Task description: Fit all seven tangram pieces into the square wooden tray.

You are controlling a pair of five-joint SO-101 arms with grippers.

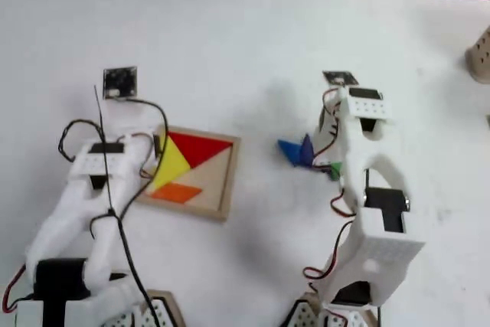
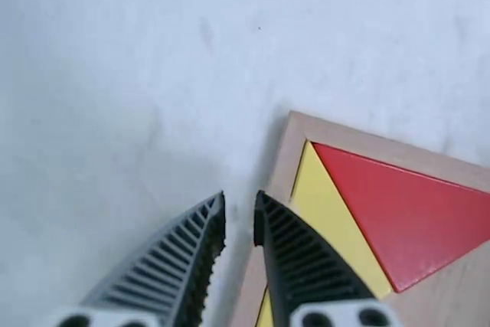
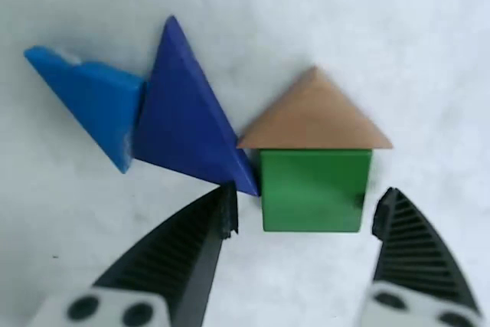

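Tray (image 2: 285, 155) pale matt wood; pieces smooth, possibly painted wood.

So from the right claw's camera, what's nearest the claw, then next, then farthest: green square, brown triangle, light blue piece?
1. Green square, between the fingers of the right claw.
2. Brown triangle, touching the square's far edge.
3. Light blue piece, out past the dark blue triangle.

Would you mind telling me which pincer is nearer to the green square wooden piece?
Right. The right pincer straddles the green square piece, one finger on each side; the left pincer is off at a corner of the square wooden tray.
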